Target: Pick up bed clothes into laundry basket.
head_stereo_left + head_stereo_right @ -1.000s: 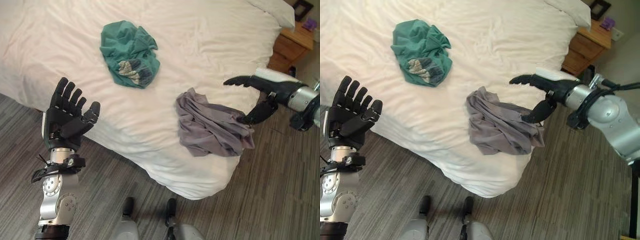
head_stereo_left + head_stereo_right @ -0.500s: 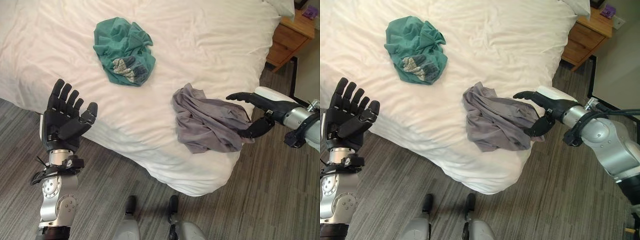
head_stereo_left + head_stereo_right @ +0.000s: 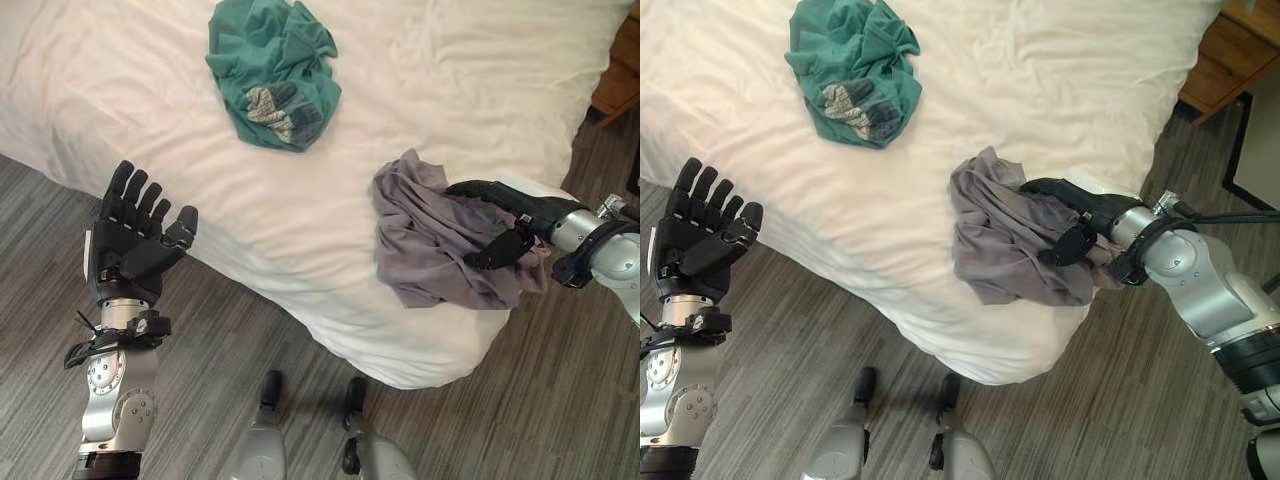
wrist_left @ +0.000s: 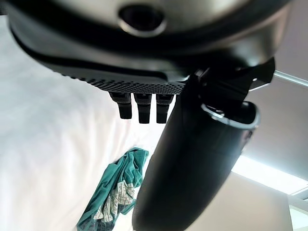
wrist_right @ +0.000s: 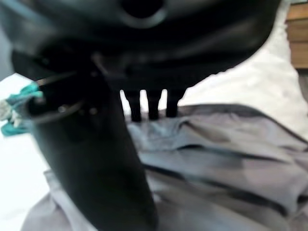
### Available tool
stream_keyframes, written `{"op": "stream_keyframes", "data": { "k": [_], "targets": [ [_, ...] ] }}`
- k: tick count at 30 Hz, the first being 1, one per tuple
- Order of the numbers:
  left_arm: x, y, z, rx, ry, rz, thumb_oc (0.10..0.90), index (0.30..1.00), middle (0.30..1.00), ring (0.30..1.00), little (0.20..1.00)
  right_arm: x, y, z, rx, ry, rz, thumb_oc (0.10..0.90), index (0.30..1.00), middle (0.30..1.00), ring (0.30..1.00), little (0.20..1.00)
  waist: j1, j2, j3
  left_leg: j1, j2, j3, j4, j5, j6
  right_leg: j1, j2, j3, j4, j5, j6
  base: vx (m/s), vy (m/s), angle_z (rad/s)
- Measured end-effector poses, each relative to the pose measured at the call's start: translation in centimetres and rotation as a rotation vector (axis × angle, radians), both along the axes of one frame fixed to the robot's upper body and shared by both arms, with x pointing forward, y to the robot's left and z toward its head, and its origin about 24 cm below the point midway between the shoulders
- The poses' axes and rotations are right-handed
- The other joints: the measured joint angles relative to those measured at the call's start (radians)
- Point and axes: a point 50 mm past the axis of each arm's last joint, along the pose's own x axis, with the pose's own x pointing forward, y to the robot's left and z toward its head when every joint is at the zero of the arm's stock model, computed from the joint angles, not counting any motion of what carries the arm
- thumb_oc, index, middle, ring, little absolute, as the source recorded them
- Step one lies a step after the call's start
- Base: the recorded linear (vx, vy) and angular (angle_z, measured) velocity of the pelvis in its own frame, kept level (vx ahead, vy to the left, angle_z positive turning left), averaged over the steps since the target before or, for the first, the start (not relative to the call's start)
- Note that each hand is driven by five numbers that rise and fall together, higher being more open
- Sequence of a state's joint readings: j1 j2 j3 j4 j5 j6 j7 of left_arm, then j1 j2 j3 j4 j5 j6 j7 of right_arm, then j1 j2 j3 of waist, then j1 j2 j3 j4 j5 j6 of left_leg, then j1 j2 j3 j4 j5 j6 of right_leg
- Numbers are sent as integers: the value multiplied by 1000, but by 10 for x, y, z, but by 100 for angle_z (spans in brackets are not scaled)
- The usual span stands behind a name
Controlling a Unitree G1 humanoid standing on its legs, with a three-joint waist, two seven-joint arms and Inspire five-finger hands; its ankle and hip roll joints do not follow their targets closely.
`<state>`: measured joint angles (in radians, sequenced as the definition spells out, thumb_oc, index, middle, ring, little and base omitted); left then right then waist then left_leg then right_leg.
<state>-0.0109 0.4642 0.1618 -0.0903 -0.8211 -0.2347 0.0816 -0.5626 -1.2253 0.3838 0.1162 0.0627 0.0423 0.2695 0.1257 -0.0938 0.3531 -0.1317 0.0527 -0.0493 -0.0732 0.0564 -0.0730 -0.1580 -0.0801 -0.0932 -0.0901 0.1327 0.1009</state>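
L hand [image 3: 135, 240] is idling off the bed edge w/ fingers spread, holding nothing. The teal garment [image 3: 272, 70] is lying further up the bed [image 3: 200, 190]. R hand [image 3: 505, 215] is moving down onto the grey garment [image 3: 440, 245] near the bed corner, fingers straight, thumb apart, not yet gripping. Best approach: press into the folds, then curl both sides around 1 thick bunch. R wrist view is showing cloth creases under the fingers [image 5: 149, 103]; the head views aren't

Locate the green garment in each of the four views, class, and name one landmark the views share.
Left eye view: green garment, top centre on the bed.
Right eye view: upper left.
Left wrist view: past the left hand's fingers.
Right wrist view: sliver at the edge.
Shared landmark: white bedding.
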Motion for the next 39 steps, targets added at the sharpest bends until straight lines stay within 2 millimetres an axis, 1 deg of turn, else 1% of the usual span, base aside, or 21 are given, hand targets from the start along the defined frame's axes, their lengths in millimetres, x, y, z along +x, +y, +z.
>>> {"op": "stream_keyframes", "data": {
  "k": [2,4,5,7,8,11,14,19,20,21,28,30,32,36,37,39],
  "targets": [
    [0,1,2,13,-1,-1,800,900,900,900,900,0,0,0,20,5,2,800,900,900,900,900,-1,1,13,-7,0,-4,0,1,-1,-5,-1,-3,0,0,0,-6,-24,5],
    [1,4,6,40,-4,0,800,900,900,900,900,-1,-1,-2,47,15,1,800,900,900,900,900,-3,3,15,-28,-1,-13,1,5,-2,-20,-1,-11,0,0,0,-9,-30,12],
    [4,5,13,56,-18,1,800,900,900,900,900,-2,-4,-5,75,28,-13,800,900,900,900,900,0,10,24,-41,-1,-20,2,9,-2,-30,-2,-16,0,0,0,-5,-16,19],
    [6,5,17,54,-34,5,800,900,900,900,900,-3,-7,-3,97,20,-24,800,900,900,900,900,0,24,38,-47,-2,-31,5,11,-2,-29,-3,-29,0,0,0,1,-21,20],
    [7,5,18,54,-37,6,800,900,900,900,900,-4,-9,1,123,6,-30,800,900,900,900,900,-2,38,50,-48,-5,-42,7,11,-1,-24,-7,-38,0,0,0,5,-22,16],
    [6,5,18,54,-34,7,800,900,900,900,900,-5,-12,8,145,-17,-43,800,900,900,900,900,-3,53,59,-49,-10,-45,12,11,-1,-21,-11,-40,0,0,0,3,-7,5],
    [7,4,18,55,-38,4,800,900,900,900,900,-9,-16,4,171,-9,-52,800,900,900,900,900,-5,56,61,-49,-14,-54,16,11,-1,-16,-14,-43,0,0,0,-5,-11,7],
    [6,4,19,56,-38,2,800,900,900,900,900,-15,-26,5,198,-23,-86,800,900,900,900,900,-4,79,74,-50,-20,-75,18,19,3,-4,-19,-69,0,-2,2,2,-17,14],
    [6,5,18,55,-35,5,800,900,900,900,900,-15,-27,5,200,-26,-93,695,742,742,742,742,-2,82,76,-50,-21,-78,19,20,2,-2,-20,-71,0,-2,2,-5,-19,8],
    [6,5,18,55,-35,5,800,900,900,900,900,-15,-28,5,201,-30,-97,400,300,300,300,300,-1,82,76,-50,-21,-78,19,21,2,-1,-20,-71,0,-2,2,-11,-16,5],
    [7,4,20,55,-44,2,800,900,900,900,900,-15,-29,11,208,-56,-103,400,300,300,300,300,-5,82,76,-50,-22,-80,24,22,1,2,-20,-71,0,-2,2,0,0,0],
    [7,4,21,56,-47,1,800,900,900,900,900,-18,-30,13,215,-67,-105,400,300,300,300,300,-6,82,76,-50,-23,-80,24,22,1,2,-22,-71,0,-2,2,0,0,0],
    [7,3,22,56,-53,1,800,900,900,900,900,-25,-36,16,232,-91,-123,400,300,300,300,300,-7,83,76,-50,-28,-80,25,22,1,2,-26,-70,0,-2,2,0,0,0],
    [4,10,25,55,-67,30,800,900,900,900,900,-41,-43,25,251,-166,-135,400,300,300,300,300,-17,83,76,-49,-34,-76,26,22,2,3,-32,-67,1,-2,2,1,12,0],
    [3,15,28,52,-79,55,800,900,900,900,900,-48,-47,32,254,-210,-150,400,300,300,300,300,-27,82,76,-45,-35,-74,26,21,3,6,-33,-66,1,-1,3,5,68,-3],
    [0,18,32,41,-103,75,800,900,900,900,900,-57,-52,39,254,-254,-160,400,300,300,300,300,-32,82,76,-42,-35,-69,27,20,5,7,-33,-61,1,-1,3,13,68,-7]
  ]
}}
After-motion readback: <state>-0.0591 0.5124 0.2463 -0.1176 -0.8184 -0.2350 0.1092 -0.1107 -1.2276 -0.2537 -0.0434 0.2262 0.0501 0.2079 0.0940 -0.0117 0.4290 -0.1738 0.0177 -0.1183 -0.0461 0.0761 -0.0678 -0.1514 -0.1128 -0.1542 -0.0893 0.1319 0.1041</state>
